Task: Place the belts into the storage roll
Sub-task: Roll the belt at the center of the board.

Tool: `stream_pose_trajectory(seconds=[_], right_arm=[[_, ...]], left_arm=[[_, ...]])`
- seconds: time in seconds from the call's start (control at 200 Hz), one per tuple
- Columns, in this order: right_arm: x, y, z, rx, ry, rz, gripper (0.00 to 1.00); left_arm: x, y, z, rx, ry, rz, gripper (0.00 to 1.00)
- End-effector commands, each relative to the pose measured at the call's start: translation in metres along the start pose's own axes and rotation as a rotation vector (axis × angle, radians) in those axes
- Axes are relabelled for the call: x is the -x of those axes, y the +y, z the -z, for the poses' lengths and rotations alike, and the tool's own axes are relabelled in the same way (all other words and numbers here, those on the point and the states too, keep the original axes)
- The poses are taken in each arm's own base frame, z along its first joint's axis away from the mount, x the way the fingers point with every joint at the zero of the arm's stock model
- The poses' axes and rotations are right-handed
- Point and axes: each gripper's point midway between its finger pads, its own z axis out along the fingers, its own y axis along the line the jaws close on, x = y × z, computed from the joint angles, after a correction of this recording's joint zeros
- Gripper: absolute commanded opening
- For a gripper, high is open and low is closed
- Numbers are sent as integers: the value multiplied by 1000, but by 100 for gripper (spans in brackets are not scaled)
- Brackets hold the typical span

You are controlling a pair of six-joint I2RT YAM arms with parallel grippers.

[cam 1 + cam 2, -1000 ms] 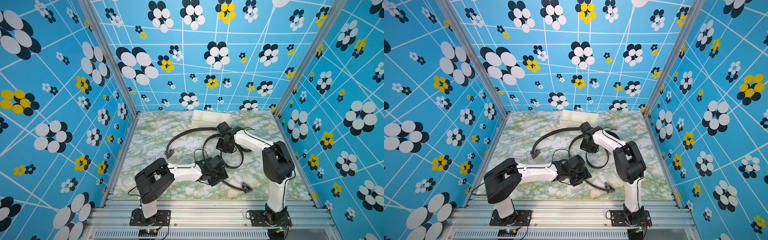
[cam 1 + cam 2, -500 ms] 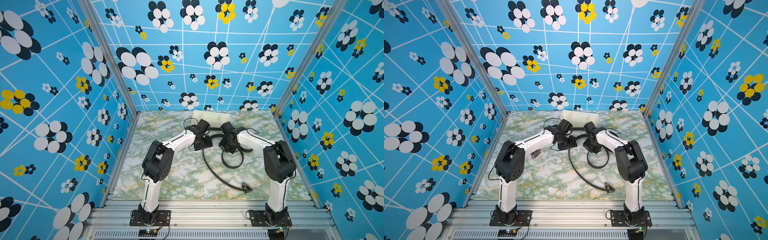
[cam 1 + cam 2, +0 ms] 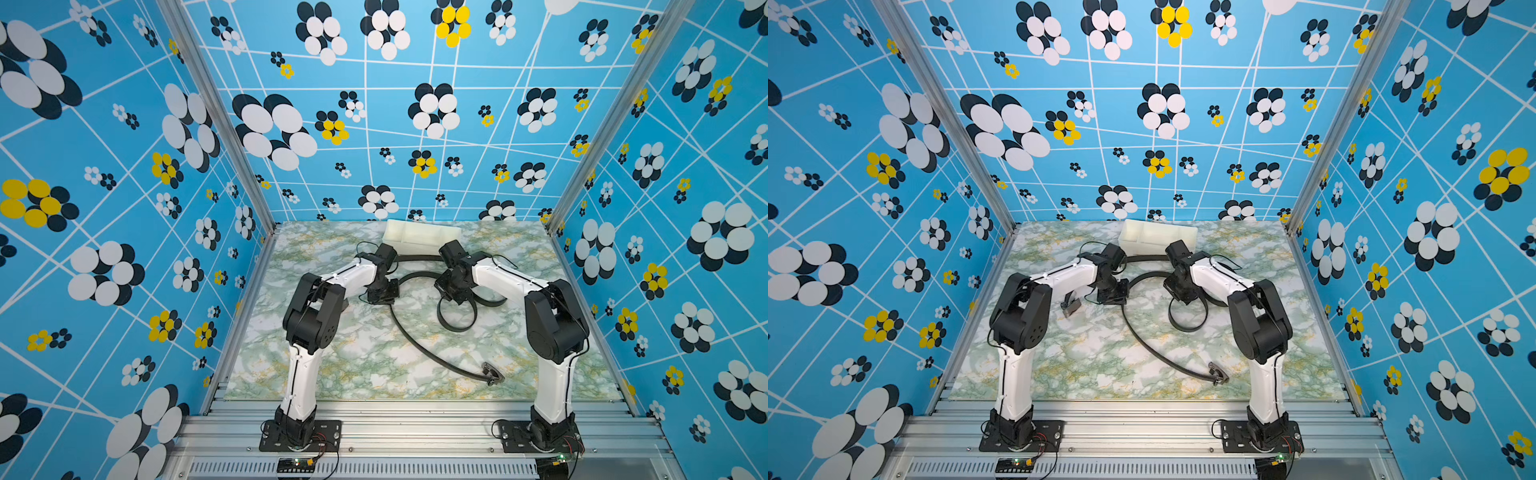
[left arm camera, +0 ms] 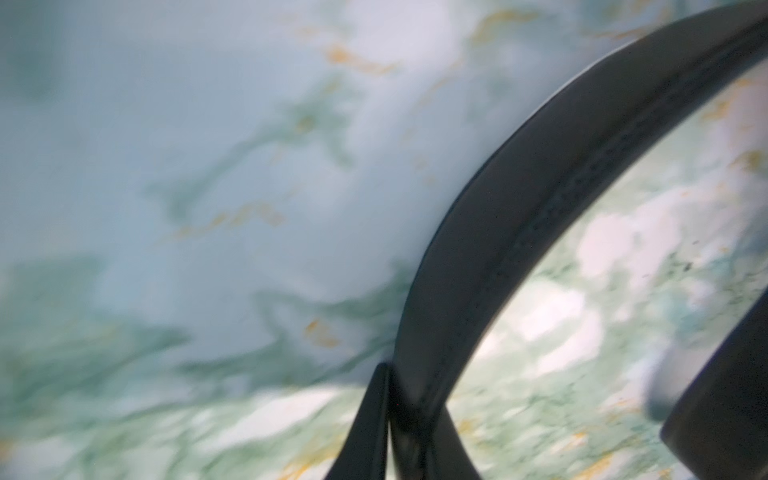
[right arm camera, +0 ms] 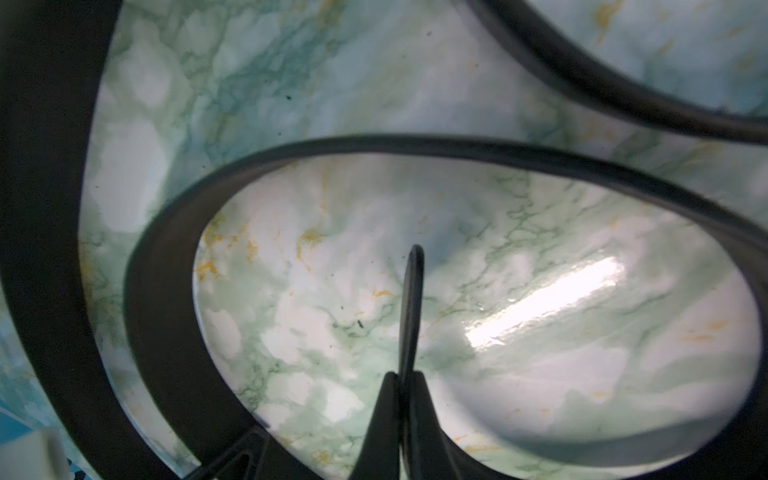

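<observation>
Two black belts lie tangled on the marble table [image 3: 332,365]. One belt [image 3: 419,347] curves from its buckle [image 3: 492,376] at the front right up to my left gripper [image 3: 384,293]. In the left wrist view the left gripper [image 4: 409,390] is shut on that belt's strap [image 4: 540,187]. My right gripper [image 3: 455,291] stands over a belt loop [image 3: 457,322]. The right gripper [image 5: 401,376] is shut on a thin strap end [image 5: 413,291], with the loop [image 5: 166,291] around it. A second buckle [image 3: 1071,306] lies by the left arm. The off-white storage roll [image 3: 415,245] sits at the back, apart from both grippers.
The blue flowered walls [image 3: 145,249] close in the table on three sides, with metal posts [image 3: 266,216] at the back corners. Both arm bases stand on the metal rail [image 3: 415,424] at the front. A strap [image 3: 415,258] runs along the storage roll's front wall.
My left arm swung from the front middle to the back near the storage roll, then came down and shut on a belt strap. The right arm barely moved.
</observation>
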Motion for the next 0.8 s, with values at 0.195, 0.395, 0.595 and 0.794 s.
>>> stream_pose_trajectory(seconds=[0.195,0.395,0.595,0.794], right_arm=[[-60,7,-26,-37,82,-196,0],[-83,-7,-28,-18,47,-363,0],[-83,-4,-22,6,48,-353,0],[-87,-5,-23,16,67,-355,0]], left_arm=[[-87,9,22,1,-56,150,18],[-99,8,56,61,-157,110,57],[-74,-36,90,-56,-241,-1,63],[-71,-78,43,-130,-153,-45,61]])
